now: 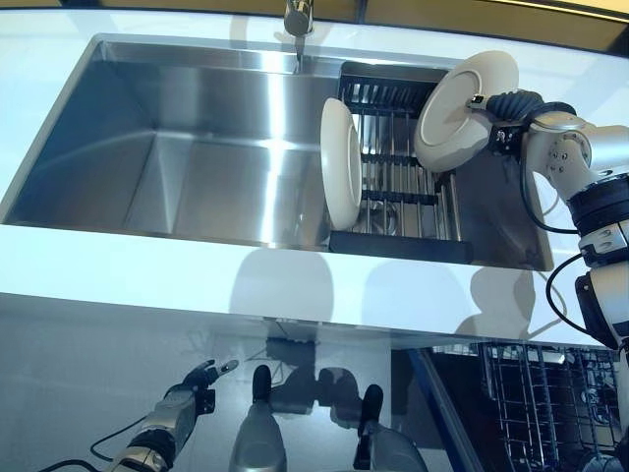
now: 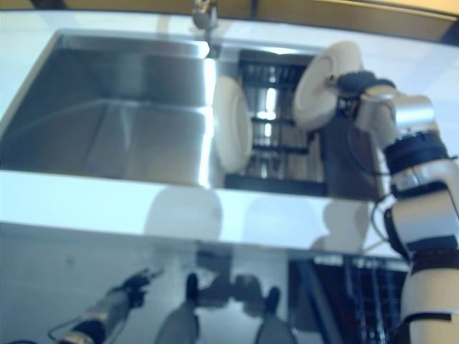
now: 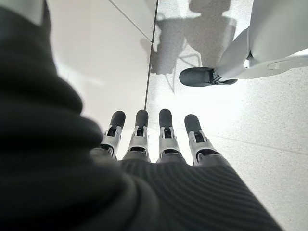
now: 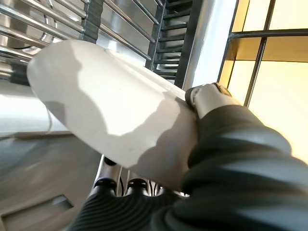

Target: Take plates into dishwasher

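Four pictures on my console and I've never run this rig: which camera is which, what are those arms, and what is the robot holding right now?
The two wide pictures come from a stereo camera on a humanoid robot's head, looking down at a steel sink set in a white counter. The other two come from cameras on its wrists, looking along each hand.

A dark dish rack sits in the right part of the sink. One white plate stands on edge in it. The right robot hand is raised over the rack with a second white plate pinched at the rim; its wrist view shows the thumb on top and fingers beneath.

The left robot hand hangs low in front of the counter, fingers straight, holding nothing. A dishwasher rack shows at the lower right, below the counter.
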Controlling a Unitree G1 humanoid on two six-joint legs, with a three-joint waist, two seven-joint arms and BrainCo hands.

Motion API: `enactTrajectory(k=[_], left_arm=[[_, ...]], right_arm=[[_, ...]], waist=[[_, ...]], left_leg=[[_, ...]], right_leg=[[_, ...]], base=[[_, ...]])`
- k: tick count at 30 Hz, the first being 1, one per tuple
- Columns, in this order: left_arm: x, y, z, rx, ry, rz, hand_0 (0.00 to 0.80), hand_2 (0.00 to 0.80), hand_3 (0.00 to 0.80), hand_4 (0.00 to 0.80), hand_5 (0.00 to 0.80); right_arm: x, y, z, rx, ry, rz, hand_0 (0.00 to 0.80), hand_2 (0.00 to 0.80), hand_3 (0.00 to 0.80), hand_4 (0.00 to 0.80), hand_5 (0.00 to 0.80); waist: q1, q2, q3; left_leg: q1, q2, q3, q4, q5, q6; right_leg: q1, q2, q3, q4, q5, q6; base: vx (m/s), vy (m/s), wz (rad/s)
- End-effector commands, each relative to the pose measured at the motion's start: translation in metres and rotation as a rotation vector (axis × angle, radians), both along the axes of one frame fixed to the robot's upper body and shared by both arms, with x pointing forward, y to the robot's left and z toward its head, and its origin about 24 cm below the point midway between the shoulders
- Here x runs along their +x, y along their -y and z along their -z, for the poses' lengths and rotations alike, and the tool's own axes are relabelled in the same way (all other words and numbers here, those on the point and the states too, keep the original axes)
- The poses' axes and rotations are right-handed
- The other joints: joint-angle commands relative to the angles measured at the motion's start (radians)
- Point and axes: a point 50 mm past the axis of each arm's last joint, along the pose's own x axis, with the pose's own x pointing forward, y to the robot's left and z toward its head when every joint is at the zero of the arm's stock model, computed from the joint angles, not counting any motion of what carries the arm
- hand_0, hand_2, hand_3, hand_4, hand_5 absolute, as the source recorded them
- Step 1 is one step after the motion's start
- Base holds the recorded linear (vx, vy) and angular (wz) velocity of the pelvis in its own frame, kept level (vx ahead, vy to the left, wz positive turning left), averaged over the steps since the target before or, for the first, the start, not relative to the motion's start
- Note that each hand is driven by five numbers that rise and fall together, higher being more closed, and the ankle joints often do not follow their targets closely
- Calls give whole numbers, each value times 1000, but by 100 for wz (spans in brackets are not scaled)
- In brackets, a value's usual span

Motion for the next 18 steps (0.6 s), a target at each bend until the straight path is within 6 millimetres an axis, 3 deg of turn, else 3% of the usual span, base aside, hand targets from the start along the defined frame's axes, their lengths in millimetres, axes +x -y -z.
enactTrajectory(k=[1,10,18], left_arm=[[11,-4,-8,39,35,32,0,0,0,0,0],[-3,-9,-2,59,8,53,0,0,0,0,0],[-26,-15,8,67,-36,69,0,0,0,0,0]], right_arm=[[-10,5,-66,-87,223,62,800,800,800,800,800],[-17,21,-76,-80,271,127,800,800,800,800,800],[-36,44,-101,-154,324,205,800,800,800,800,800]], waist=[[18,-40,-34],[20,-60,-113],[0,-81,-203]], left_leg=[[13,-36,-2,-3,-51,10],[75,-29,-1,-3,-74,9],[142,-14,29,-3,-98,8]], right_leg=[[-14,-34,2,-1,5,34],[46,-30,4,-1,-16,36],[95,-22,24,-1,-32,40]], base=[[0,0,0],[36,-32,2],[72,-27,-5]])
